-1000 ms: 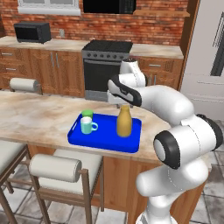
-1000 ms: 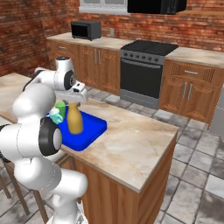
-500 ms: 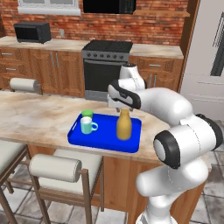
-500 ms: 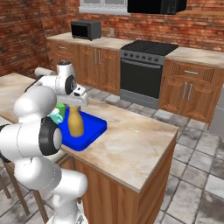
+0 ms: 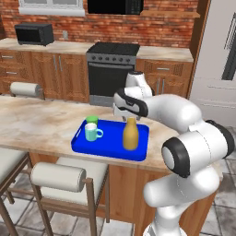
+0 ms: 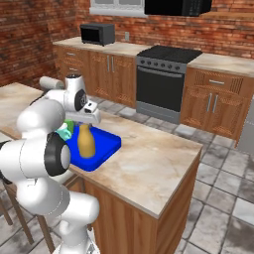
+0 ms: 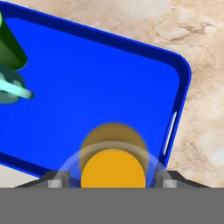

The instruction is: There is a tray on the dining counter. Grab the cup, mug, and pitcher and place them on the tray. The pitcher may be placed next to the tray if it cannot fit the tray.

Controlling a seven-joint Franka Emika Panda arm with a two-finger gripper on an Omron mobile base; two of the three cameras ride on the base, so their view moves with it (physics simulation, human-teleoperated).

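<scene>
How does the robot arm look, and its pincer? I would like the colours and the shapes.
The arm is glossy white, built of rounded, bulbous segments with dark grey to black rings at the joints. The pincer sits on a white hand with a black band; its two small finger tips are dark grey. No cables are visible.

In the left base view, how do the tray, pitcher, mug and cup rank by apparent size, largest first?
1. tray
2. pitcher
3. mug
4. cup, partly hidden behind the mug, so its rank below the mug is unsure.
</scene>
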